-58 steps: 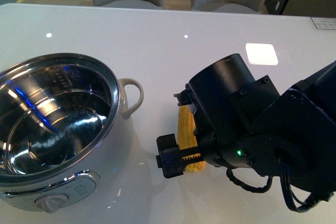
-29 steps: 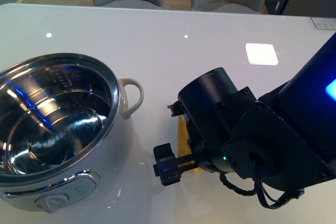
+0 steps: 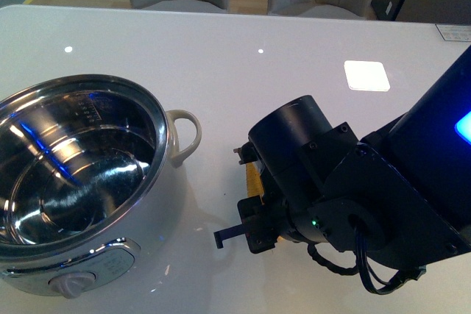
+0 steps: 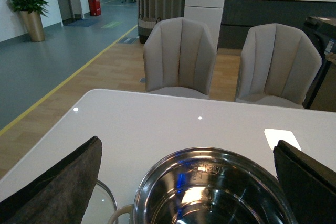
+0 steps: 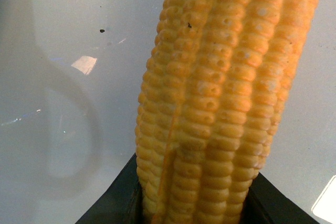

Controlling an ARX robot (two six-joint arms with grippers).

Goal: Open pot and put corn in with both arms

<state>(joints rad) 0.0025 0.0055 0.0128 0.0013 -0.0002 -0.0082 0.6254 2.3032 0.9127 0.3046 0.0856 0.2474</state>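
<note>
The pot stands open at the left of the white table, its steel inside bare, its loop handle toward the corn and its dial at the front. It also shows in the left wrist view. My left gripper is open and empty above the pot, with its fingers wide apart. My right gripper is shut on the corn, which lies on the table right of the pot. In the front view only a sliver of the corn shows under the black right arm.
A curved clear glass edge lies beside the pot in the left wrist view. Two grey chairs stand past the table's far edge. A bright square light patch shows on the table behind the right arm.
My right arm came down over the corn and now hides most of it. Its fingers have closed in on the cob. The pot has not moved.
</note>
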